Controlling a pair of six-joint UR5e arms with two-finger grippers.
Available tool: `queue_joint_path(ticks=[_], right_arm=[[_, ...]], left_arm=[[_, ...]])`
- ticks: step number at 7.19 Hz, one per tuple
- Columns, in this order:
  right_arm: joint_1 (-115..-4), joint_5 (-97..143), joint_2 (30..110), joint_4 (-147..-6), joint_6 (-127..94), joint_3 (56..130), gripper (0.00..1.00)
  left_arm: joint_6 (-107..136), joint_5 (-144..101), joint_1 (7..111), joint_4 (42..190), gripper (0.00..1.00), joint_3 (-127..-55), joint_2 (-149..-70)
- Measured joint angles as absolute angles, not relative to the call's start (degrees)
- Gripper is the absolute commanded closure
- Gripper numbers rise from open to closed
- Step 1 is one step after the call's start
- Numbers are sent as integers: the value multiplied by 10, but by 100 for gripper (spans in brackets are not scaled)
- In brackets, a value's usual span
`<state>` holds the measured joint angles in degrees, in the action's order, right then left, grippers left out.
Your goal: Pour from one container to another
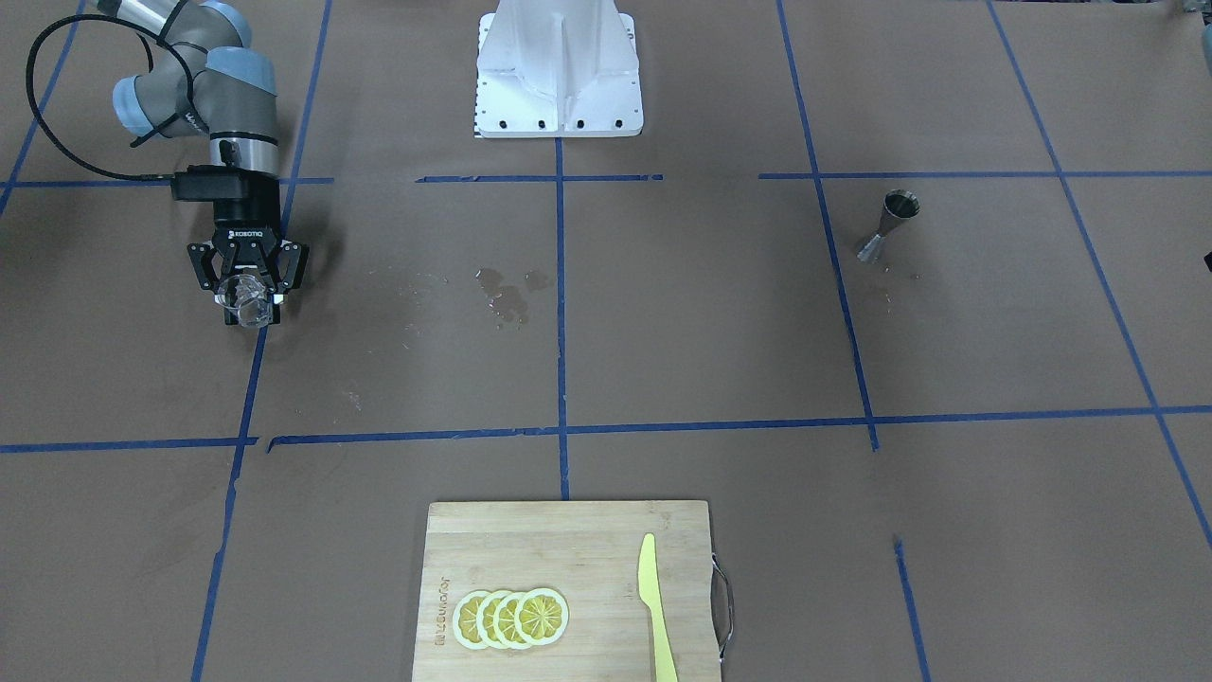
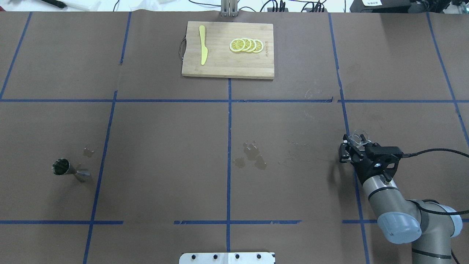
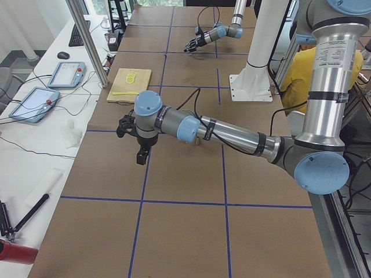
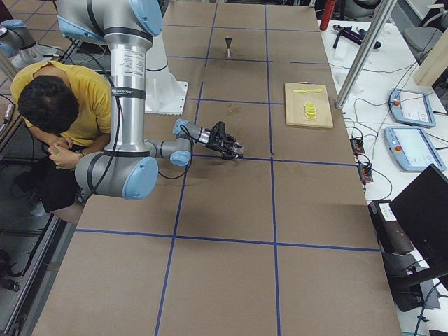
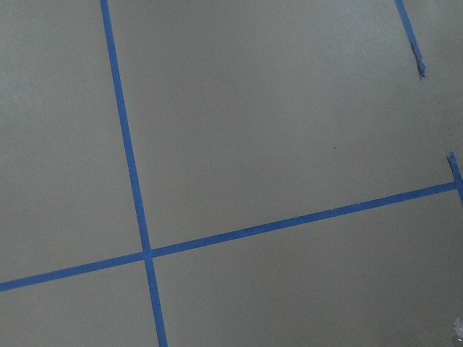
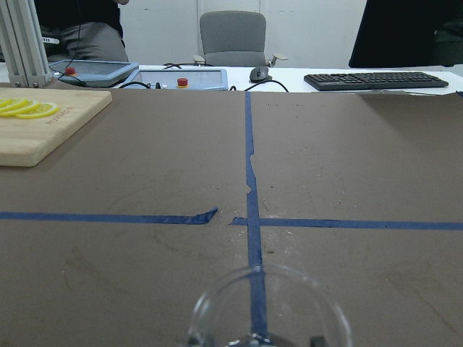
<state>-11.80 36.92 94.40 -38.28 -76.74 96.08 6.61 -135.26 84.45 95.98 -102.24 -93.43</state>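
Right gripper (image 1: 252, 301): the arm reaches low and nearly level over the brown paper-covered bench (image 1: 720, 322). The black fingers are clamped on the sides of the small clear glass cup with a pouring lip (image 2: 359, 136). The cup sits at the gripper tip, over a blue tape line (image 1: 561, 313) towards the bench's right end. The right wrist view shows only the cup's rim at its bottom edge. Whether the cup's base touches the bench cannot be told.

Left gripper (image 3: 139, 152): it hangs above the bench near the left end. It shows in the left side view only, and its fingers are open.

Small shiny steel hourglass-shaped jigger (image 1: 888, 227): it stands upright on the bench in the left half, well apart from the cup and from both grippers.

Wet patches (image 1: 507, 294): these lie near the bench centre, between cup and jigger.

Rectangular bamboo cutting board (image 1: 587, 549): it lies at the middle of the bench's far edge. It carries a row of overlapping lemon slices (image 1: 511, 618) and a yellow plastic knife (image 1: 653, 606).
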Motion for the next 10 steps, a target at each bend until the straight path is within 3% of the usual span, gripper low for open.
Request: queue_joint_path(ticks=[10], right_arm=[[-77, 366, 985, -338, -782, 956, 100]], left_arm=[[81, -1353, 846, 959, 0, -1039, -934]])
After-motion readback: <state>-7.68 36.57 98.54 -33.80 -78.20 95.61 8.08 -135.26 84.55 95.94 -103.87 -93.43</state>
